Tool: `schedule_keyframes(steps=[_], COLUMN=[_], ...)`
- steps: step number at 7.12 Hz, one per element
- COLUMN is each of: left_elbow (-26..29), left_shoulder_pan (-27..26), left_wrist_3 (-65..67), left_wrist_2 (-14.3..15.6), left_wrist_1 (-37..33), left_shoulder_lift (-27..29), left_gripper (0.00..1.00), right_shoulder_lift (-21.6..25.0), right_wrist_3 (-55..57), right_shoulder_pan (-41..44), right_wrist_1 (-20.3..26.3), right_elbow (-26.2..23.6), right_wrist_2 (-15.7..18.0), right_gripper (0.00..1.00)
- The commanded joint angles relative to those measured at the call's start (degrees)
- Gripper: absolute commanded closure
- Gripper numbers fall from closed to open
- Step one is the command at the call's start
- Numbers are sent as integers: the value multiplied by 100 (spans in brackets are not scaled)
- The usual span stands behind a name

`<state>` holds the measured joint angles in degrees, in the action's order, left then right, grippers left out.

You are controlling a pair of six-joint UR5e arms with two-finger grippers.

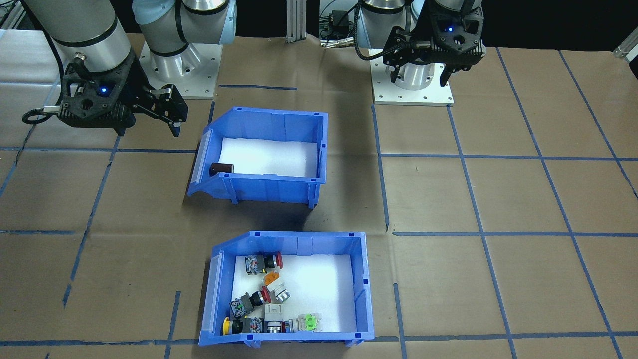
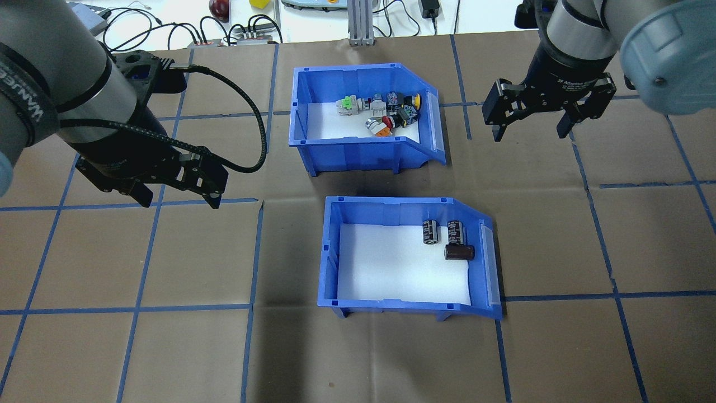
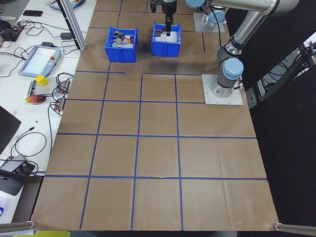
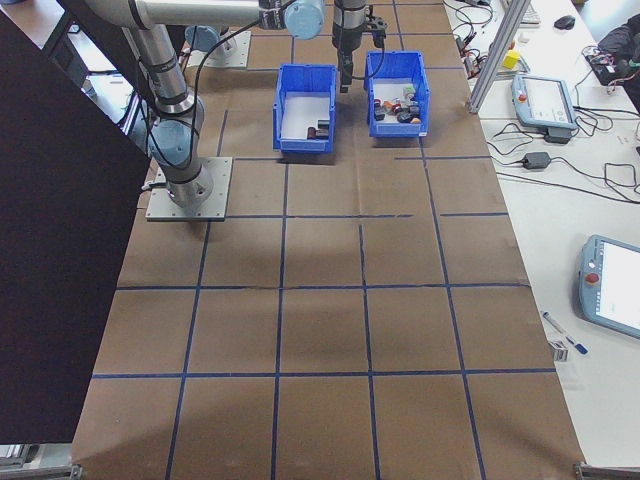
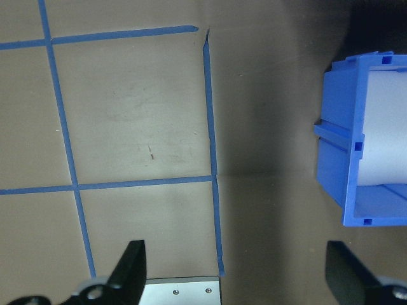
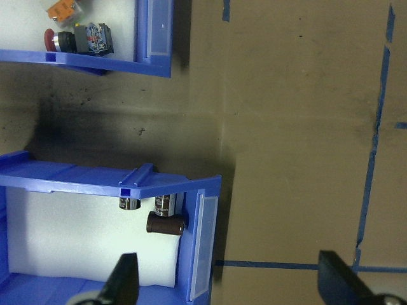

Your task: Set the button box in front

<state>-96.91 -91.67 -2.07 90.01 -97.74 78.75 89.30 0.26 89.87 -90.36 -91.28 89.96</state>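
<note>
Two bins sat before you: the button box (image 2: 363, 115) on the far side, the capacitor bin (image 2: 405, 254) nearer the robot. Left gripper (image 2: 174, 196) and right gripper (image 2: 531, 123) hung wide apart, empty. Your risk: grabbing the wrong blue bin.

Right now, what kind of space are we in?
Likely a robotics lab workcell: brown paper table cover gridded with blue tape, teach pendants and cabling on the side benches, and two blue parts bins, a button box and a capacitor bin.
</note>
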Motion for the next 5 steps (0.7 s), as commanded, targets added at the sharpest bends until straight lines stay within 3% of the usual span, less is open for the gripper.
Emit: schedule_keyframes(steps=[1, 5], left_elbow=[5, 5], left_shoulder_pan=[0, -35], left_wrist_3=[5, -30], left_wrist_2=[-1, -19], left_wrist_1=[0, 499], left_shoulder_lift=[0, 44], left_gripper=[1, 2], right_shoulder_lift=[9, 9], right_wrist_3=[80, 71], right_shoulder_pan=[-5, -5], right_wrist_1=[1, 1], right_elbow=[-3, 5], right_wrist_2=[4, 13], right_gripper=[0, 0])
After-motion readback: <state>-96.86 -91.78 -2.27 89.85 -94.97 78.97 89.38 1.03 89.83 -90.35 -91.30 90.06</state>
